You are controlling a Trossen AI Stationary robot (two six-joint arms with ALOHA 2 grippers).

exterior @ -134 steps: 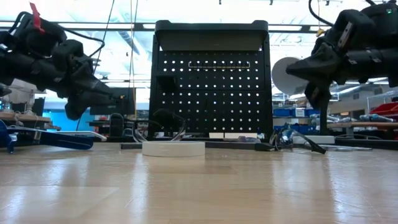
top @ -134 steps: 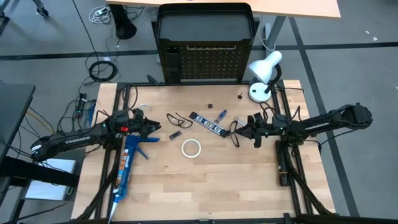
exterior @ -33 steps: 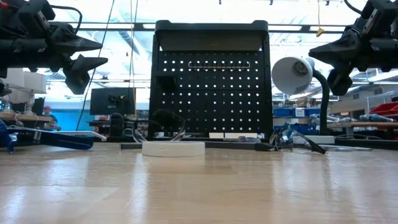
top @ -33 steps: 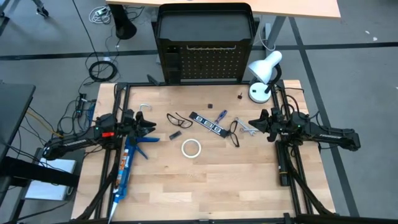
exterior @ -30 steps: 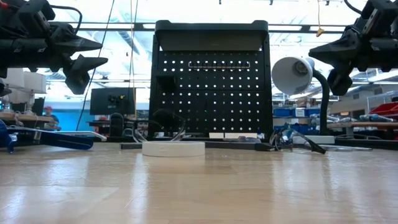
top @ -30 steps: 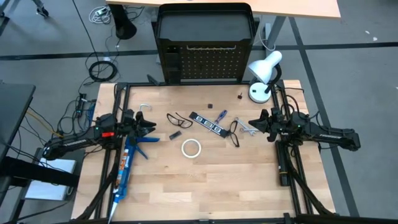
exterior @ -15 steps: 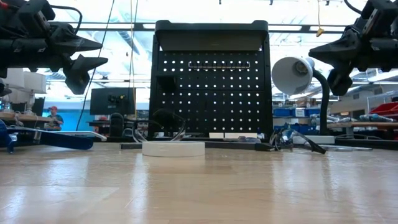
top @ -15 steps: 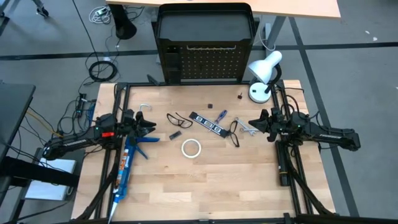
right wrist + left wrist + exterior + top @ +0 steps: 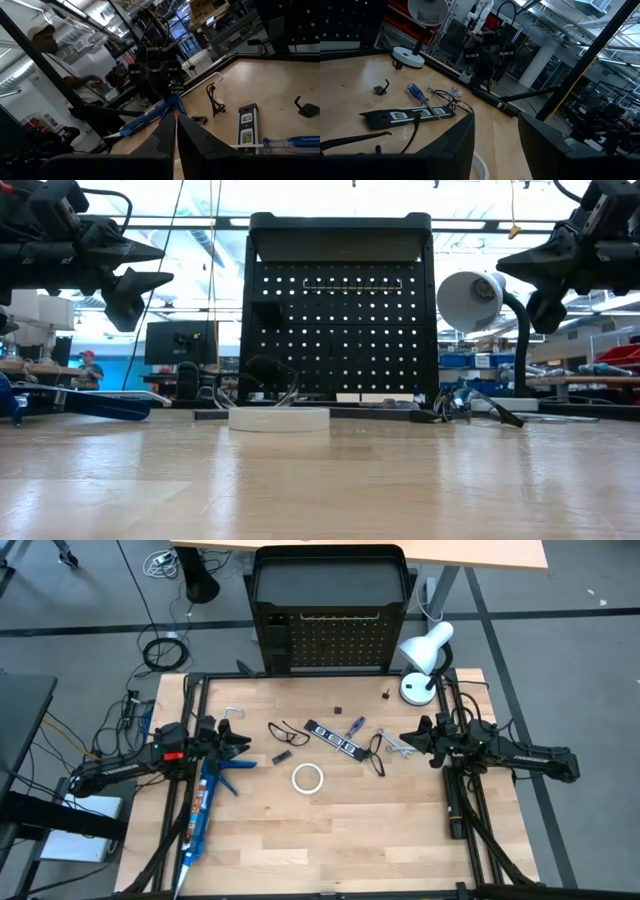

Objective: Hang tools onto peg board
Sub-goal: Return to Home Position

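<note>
Left arm (image 9: 120, 768), right arm (image 9: 520, 752) drawn back; tape ring (image 9: 307, 778) unmoved

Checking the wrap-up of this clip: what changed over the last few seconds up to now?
Both arms drew back toward their sides and rose; the left gripper, open, and the right gripper, shut, now hang level, empty. No motion in the last second. The tape ring, screwdriver and peg board stayed put.

Bright overhead light silhouettes the peg board (image 9: 340, 310); glare sheens the table (image 9: 420, 480).
</note>
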